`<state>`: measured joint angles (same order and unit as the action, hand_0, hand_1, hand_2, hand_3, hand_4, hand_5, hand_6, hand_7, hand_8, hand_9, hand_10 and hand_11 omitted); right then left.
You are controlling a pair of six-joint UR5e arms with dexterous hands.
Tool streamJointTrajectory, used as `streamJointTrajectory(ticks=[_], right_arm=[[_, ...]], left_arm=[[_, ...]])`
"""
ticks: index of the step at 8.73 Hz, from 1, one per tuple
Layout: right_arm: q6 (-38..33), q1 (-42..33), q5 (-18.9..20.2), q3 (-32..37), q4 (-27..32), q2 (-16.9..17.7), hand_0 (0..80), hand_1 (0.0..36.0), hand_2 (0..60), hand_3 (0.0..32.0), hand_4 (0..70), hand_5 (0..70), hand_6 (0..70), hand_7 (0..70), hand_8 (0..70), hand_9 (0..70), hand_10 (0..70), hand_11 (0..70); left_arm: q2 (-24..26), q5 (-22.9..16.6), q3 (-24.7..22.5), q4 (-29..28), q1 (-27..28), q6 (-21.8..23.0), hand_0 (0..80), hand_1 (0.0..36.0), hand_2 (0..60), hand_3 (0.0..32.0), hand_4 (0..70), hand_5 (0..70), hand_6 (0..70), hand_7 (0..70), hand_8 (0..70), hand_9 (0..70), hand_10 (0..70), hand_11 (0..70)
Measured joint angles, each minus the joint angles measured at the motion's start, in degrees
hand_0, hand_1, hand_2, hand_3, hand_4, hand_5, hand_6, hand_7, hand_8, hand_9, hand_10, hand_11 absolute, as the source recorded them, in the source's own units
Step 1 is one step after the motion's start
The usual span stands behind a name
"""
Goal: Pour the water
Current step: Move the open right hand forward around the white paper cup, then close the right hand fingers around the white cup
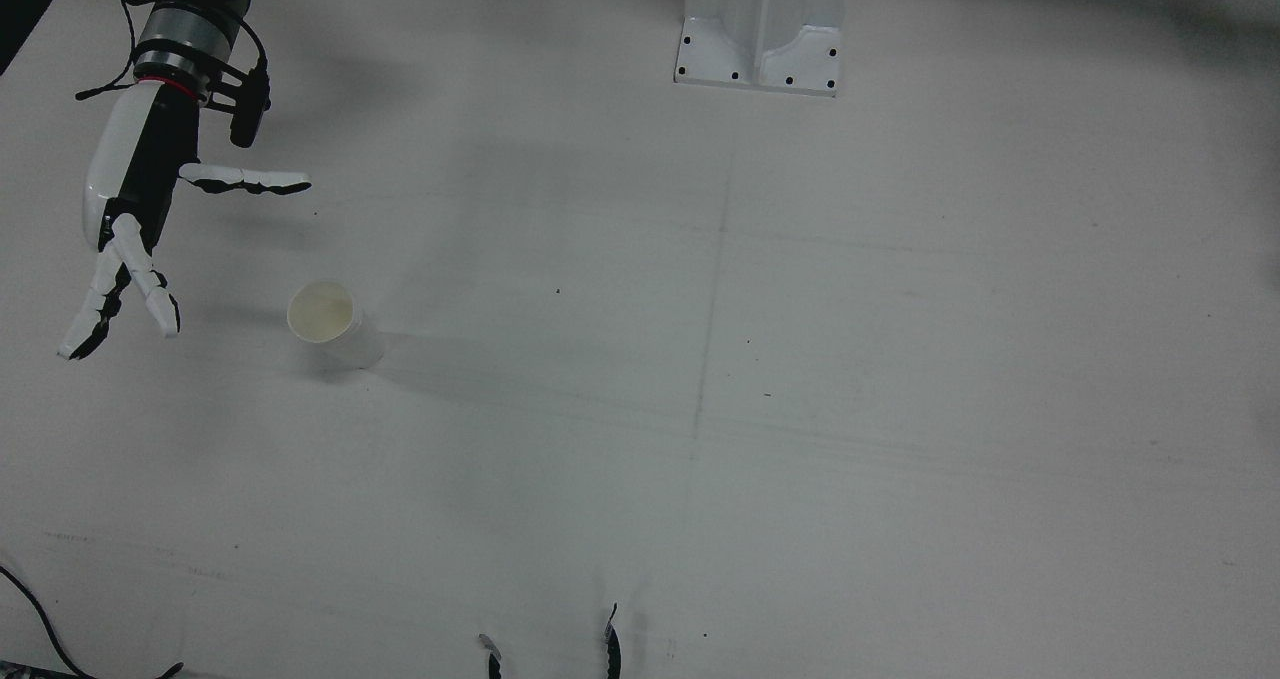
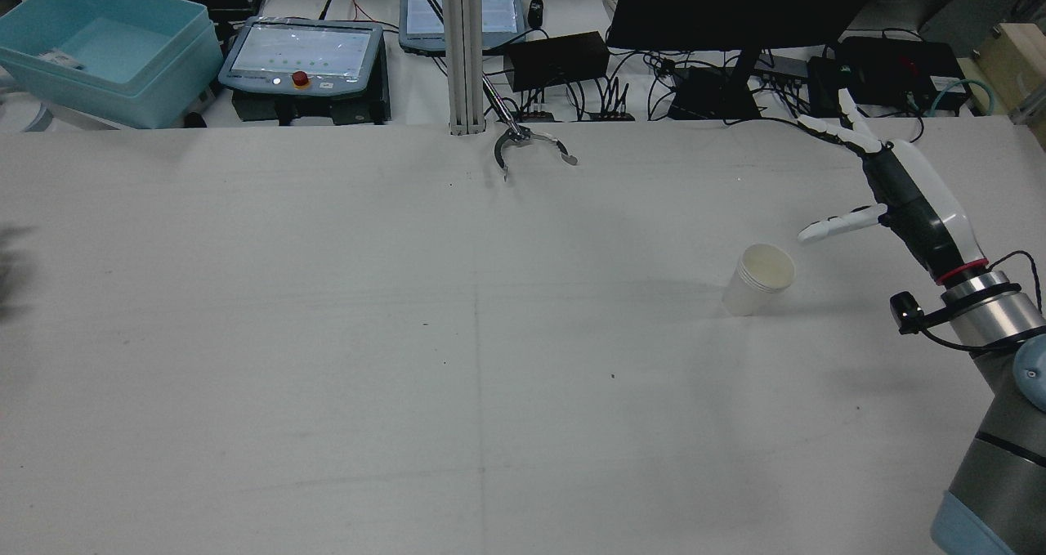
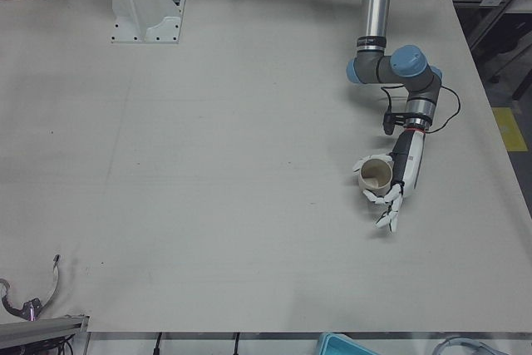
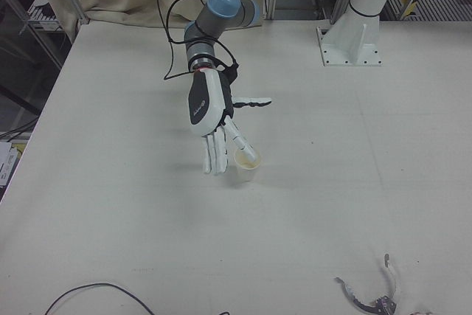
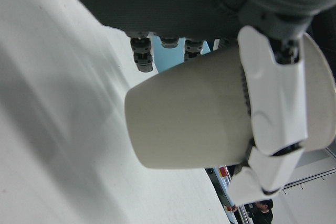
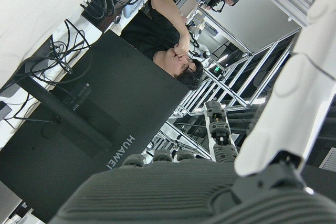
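My left hand (image 3: 398, 191) is closed round an upright off-white paper cup (image 3: 375, 176) near the white worktop's (image 1: 800, 359) left edge. My right hand (image 1: 125, 209) is spread wide and empty beside a second white paper cup (image 1: 325, 319) (near the right edge). I judge the pouring is still to do.

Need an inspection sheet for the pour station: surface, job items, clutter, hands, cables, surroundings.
Surface: white table, faint scuff lines, no spills seen.
Job's things: standing cup, upright on the table beside the right hand, untouched; held cup in the left hand. Contents of either cannot be told.
Clutter: curved metal clamp at the operators' edge.
Hands: right hand open, fingers spread, holding nothing; left hand closed around the held cup, outside the front and rear views.
Cables: black tangle beyond the table edge.
Surroundings: monitor, blue bin, control tablet, a person behind the monitor.
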<state>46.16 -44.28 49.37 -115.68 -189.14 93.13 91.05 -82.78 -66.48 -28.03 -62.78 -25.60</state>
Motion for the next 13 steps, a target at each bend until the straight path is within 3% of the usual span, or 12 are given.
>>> streamJointTrajectory(ticks=[3,6,7,11,13], right_arm=[[-2.9,4.4,-2.4,5.0,0.5,-2.5,49.6,8.2,0.0,0.0,8.1,2.3,0.0,0.0,2.6,2.6,0.0,0.0],[-19.4,13.8,-14.3,12.4,0.1,-2.6,49.4,7.9,0.0,0.0,8.6,2.0,0.0,0.0,1.9,2.0,0.0,0.0],[-22.7,14.9,-16.4,13.8,-0.1,-2.6,48.7,6.9,0.0,0.0,8.7,1.7,0.0,0.0,2.0,2.3,0.0,0.0],[-25.2,14.4,-18.1,15.9,-0.8,-2.5,47.9,6.1,0.0,0.0,9.0,1.3,0.0,0.0,2.2,2.8,0.0,0.0],[-24.5,14.1,-18.2,19.5,-0.5,-5.0,47.9,6.3,0.0,0.0,9.3,1.3,0.0,0.0,2.2,2.9,0.0,0.0]], left_arm=[[-1.5,0.0,-3.0,0.9,-0.9,0.6,50.9,36.0,60.0,0.0,35.5,70.0,0.0,23.5,0.1,3.3,7.9,14.4],[-2.6,0.0,-4.1,0.6,-2.3,1.0,51.2,36.0,60.0,0.0,35.3,70.0,0.1,23.5,0.2,3.3,7.9,14.4],[-3.0,-0.1,-4.5,0.6,-2.8,1.2,51.1,36.0,60.0,0.0,35.2,70.0,0.1,23.5,0.2,3.3,8.0,14.5],[-4.1,-0.2,-5.5,0.6,-3.4,1.5,51.7,36.0,60.0,0.0,34.9,70.0,0.1,23.5,0.2,3.3,8.1,14.7],[-4.4,-0.2,-5.5,0.5,-3.5,1.5,51.8,36.0,60.0,0.0,34.6,70.0,0.1,23.3,0.2,3.2,8.1,14.7]])
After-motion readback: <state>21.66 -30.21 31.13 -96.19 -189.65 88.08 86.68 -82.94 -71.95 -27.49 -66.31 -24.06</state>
